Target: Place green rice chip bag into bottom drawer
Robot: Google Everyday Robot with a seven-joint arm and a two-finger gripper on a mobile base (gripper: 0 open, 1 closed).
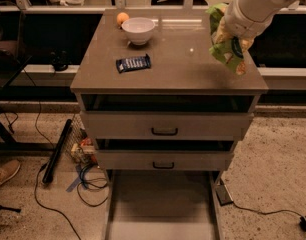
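**Green rice chip bag [224, 51] aloft over the tabletop's [163, 79] right edge**

Light, crinkly and crushable, it hangs pinched around its middle by the pincer [232, 30]. Below, the bottom drawer [163, 209] stands open. Two upper drawers [123, 126], slightly pulled out, may crowd the descent. Bowl [138, 30], orange [122, 18] and blue bar [133, 63] lie to the left.

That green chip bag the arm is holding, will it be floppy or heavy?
Probably floppy: the green rice chip bag hangs crumpled from the claw above the right side of the cabinet top. Likely light, a puffy snack pouch. Crinkly film may slip.
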